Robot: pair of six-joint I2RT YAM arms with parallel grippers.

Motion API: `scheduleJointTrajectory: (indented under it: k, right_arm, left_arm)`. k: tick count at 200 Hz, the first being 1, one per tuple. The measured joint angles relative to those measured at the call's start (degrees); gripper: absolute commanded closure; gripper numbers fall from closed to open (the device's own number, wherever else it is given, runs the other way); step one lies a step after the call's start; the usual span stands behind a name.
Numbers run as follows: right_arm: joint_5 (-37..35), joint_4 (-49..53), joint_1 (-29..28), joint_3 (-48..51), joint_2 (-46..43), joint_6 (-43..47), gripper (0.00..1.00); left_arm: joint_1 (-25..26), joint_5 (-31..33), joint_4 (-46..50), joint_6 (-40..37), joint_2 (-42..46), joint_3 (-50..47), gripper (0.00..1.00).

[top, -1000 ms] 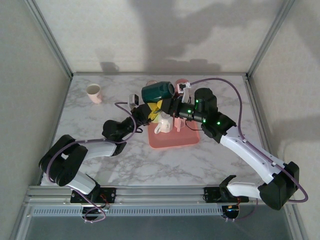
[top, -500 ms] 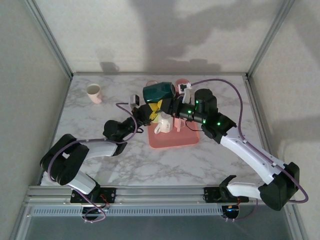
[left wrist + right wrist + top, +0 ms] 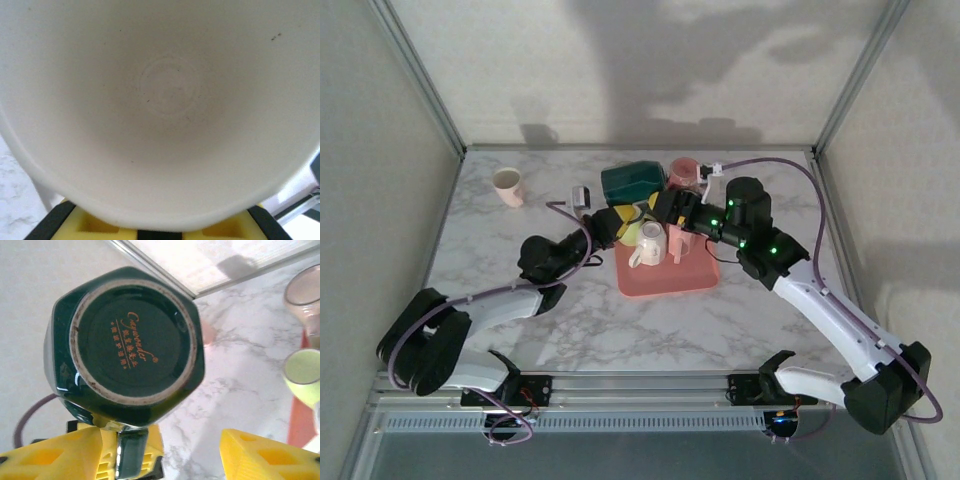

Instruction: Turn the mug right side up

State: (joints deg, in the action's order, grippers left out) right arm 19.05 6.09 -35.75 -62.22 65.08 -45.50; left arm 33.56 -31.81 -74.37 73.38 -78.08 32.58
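Green mug (image 3: 634, 181) hangs on its side near the desk's far edge, long axis roughly left-right. Its mouth faces your left pincer (image 3: 623, 214), seemingly clenched on the handle. Right pincer (image 3: 165, 436) is released, facing the base.

The mug (image 3: 125, 340) is showing glossy dark green, with a pale worn ring around its base and orange lettering in the middle; its inside is looking plain cream. The worktop (image 3: 620, 330) is showing white marble with grey veining. The tray (image 3: 665, 278) is showing salmon pink and the cup (image 3: 648, 245) on it white. Another cup (image 3: 302, 371) is showing lime green. The right gripper (image 3: 165, 440) is showing bright yellow jaws, and its cable (image 3: 800, 215) is showing purple.
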Motion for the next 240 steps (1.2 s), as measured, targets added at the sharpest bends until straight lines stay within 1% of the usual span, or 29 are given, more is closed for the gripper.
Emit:
scheduleJointTrajectory:
  k: [41, 63, 87, 108, 139, 168, 195, 240]
  right_arm:
    - [-4.5, 8.74, 0.37, -1.18, -0.33, 4.98, 0.36]
    - [-6.64, 13.7, 0.37, -3.41, -0.33, 8.31, 0.36]
    - [-7.78, 18.43, 0.37, -6.75, 0.46, 12.02, 0.36]
    - [-8.46, 21.66, 0.37, -9.42, 2.29, 15.08, 0.36]
    - [-8.57, 25.55, 0.37, -11.56, 5.62, 18.14, 0.35]
    - [-8.57, 28.89, 0.37, -13.09, 8.63, 19.96, 0.34]
    - [-8.33, 31.36, 0.37, -15.63, 12.07, 21.7, 0.34]
    - [-5.75, 31.95, 0.37, -19.15, 15.96, 23.71, 0.33]
  left_arm:
    - [0.0, 2.1, 18.03, -9.7, 5.9, 2.32, 1.0]
    - [-0.07, 4.7, 28.79, -15.91, 9.33, 4.35, 1.0]
    - [-0.35, 7.65, 40.04, -21.77, 11.19, 7.72, 1.0]
    - [-0.68, 11.17, 49.7, -26.34, 11.58, 10.88, 1.0]
    - [-0.9, 18.58, 64.87, -32.02, 11.56, 15.5, 1.0]
    - [-1.51, 24.72, 75.32, -35.71, 10.8, 19.06, 1.0]
    - [-4.55, 27.8, 82.51, -38.56, 7.78, 22.8, 1.0]
    - [-14.19, 29.59, 90.97, -43.63, 2.12, 26.32, 1.0]
